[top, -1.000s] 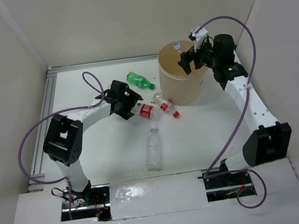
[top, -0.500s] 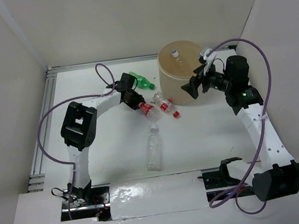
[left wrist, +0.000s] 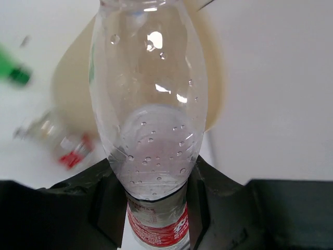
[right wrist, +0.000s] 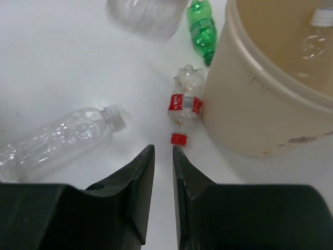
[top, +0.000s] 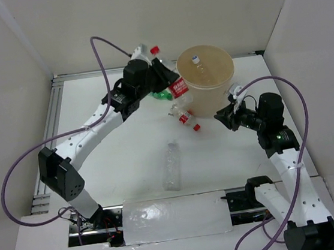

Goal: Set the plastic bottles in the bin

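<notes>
My left gripper (top: 168, 79) is shut on a clear plastic bottle (top: 180, 88) with a red cap and red label, held in the air beside the left rim of the tan bin (top: 212, 98). In the left wrist view the black jaws (left wrist: 156, 208) clamp that bottle (left wrist: 151, 104) at its label. One bottle (top: 196, 61) lies inside the bin. A red-capped bottle (top: 184, 118), a green bottle (top: 163, 95) and a clear bottle (top: 171, 165) lie on the table. My right gripper (top: 221, 117) is shut and empty, well above the table beside the bin, pointing at the red-capped bottle (right wrist: 184, 112).
White walls enclose the table on three sides. A metal rail (top: 49, 123) runs along the left edge. The bin wall (right wrist: 270, 104) stands close on the right of my right gripper (right wrist: 163, 151); the clear bottle (right wrist: 62, 138) lies to its left.
The left arm took hold of the red-labelled bottle and lifted it off the table to the bin's rim. The right arm came down from over the bin and its jaws shut.
</notes>
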Controlling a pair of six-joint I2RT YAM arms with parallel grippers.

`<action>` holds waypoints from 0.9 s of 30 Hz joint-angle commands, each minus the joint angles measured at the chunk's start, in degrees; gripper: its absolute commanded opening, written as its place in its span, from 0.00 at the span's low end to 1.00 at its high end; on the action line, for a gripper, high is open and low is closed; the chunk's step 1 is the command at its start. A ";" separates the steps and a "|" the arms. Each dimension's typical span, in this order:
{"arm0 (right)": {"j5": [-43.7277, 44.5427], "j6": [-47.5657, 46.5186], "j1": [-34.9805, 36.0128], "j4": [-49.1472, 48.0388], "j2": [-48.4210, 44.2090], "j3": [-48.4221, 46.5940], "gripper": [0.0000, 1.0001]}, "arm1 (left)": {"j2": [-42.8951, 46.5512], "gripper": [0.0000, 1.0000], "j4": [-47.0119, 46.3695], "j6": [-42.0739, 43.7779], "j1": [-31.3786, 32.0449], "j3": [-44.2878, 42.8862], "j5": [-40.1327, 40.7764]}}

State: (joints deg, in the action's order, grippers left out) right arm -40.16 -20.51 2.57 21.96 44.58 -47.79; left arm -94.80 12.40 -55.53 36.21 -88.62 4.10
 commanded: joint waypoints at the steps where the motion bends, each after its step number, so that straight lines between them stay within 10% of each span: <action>1: -3.43 -3.99 -0.55 4.32 -2.90 2.70 0.26 | -2.39 0.13 -10.90 4.81 -0.87 -5.85 1.18; 7: -5.80 -10.07 -0.55 9.50 -4.15 5.86 0.44 | -14.25 0.20 -14.95 4.81 1.84 -23.33 0.64; 9: -7.38 -10.60 -0.55 10.12 -3.62 5.87 0.64 | -20.57 0.30 -13.30 6.57 2.90 -31.56 4.32; 15: -13.26 -14.97 -0.55 10.20 1.03 4.30 0.95 | -31.75 1.00 -9.15 9.91 4.05 -45.50 9.52; 27: -19.69 -75.53 7.79 21.67 13.68 7.01 1.00 | -3.79 1.00 -7.84 25.10 2.91 -20.32 16.98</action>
State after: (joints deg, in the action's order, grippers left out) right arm -57.39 -74.76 8.40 41.67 56.18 -41.39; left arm -112.25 6.07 -38.13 40.01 -114.26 15.22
